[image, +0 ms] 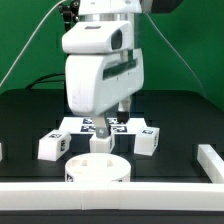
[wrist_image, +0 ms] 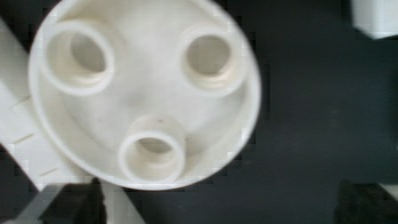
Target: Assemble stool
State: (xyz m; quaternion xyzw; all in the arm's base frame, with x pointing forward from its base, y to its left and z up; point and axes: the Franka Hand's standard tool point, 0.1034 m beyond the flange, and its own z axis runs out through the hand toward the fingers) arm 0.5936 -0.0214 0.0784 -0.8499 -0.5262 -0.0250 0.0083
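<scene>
The round white seat (image: 97, 168) lies flat near the table's front. It fills the wrist view (wrist_image: 151, 90) with three sockets facing up. One white leg (image: 100, 143) stands just behind the seat, directly under my gripper (image: 110, 120). Two more tagged legs lie on either side, one (image: 52, 146) at the exterior view's left and one (image: 146, 140) at its right. In the wrist view my gripper (wrist_image: 217, 212) shows only as dark fingers (wrist_image: 57, 205) set wide apart at the picture's edge. Nothing sits between them. A white strip (wrist_image: 121, 200) shows beside one finger.
The marker board (image: 78, 124) lies behind the legs, partly hidden by the gripper. A long white rail (image: 110, 200) runs along the front edge and turns up at the exterior view's right (image: 210, 160). The table top is black.
</scene>
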